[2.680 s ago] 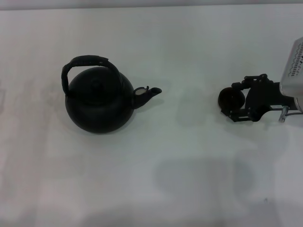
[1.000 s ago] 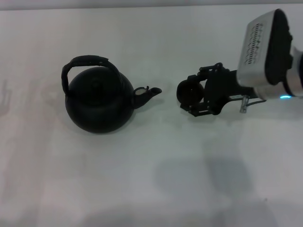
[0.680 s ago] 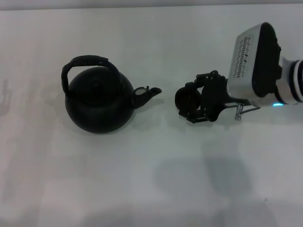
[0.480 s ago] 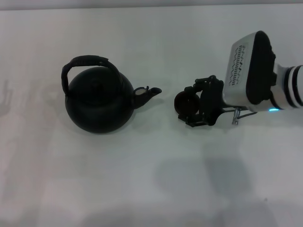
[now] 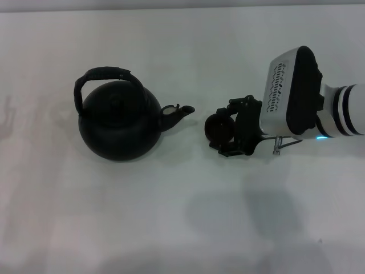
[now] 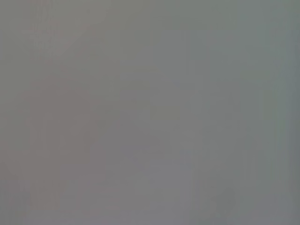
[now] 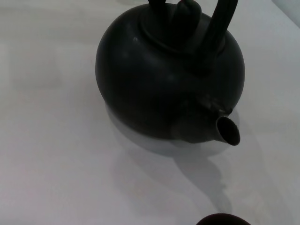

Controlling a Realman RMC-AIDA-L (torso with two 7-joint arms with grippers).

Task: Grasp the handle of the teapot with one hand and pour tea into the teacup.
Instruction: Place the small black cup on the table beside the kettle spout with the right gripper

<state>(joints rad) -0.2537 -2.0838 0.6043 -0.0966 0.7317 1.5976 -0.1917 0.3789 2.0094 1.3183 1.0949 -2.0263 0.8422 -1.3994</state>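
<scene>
- the right gripper (image 5: 223,132) hangs low over the white table (image 5: 171,228) with its fingers closed around the teacup (image 5: 218,129), holding it just beside the spout (image 5: 178,112) but not touching it.
- my judgement: the step in hand is placing the cup, and it is best set down upright, a little below and in front of the spout's mouth, before the fingers let go.
- the teapot (image 5: 118,121) stands upright to the cup's left, its handle (image 5: 105,75) arched over the lid and free of any grip; the right wrist view shows the spout opening aimed toward the cup's rim (image 7: 224,219).
- leave room so the pot can tip without knocking the cup.
- the left gripper is nowhere in view.
</scene>
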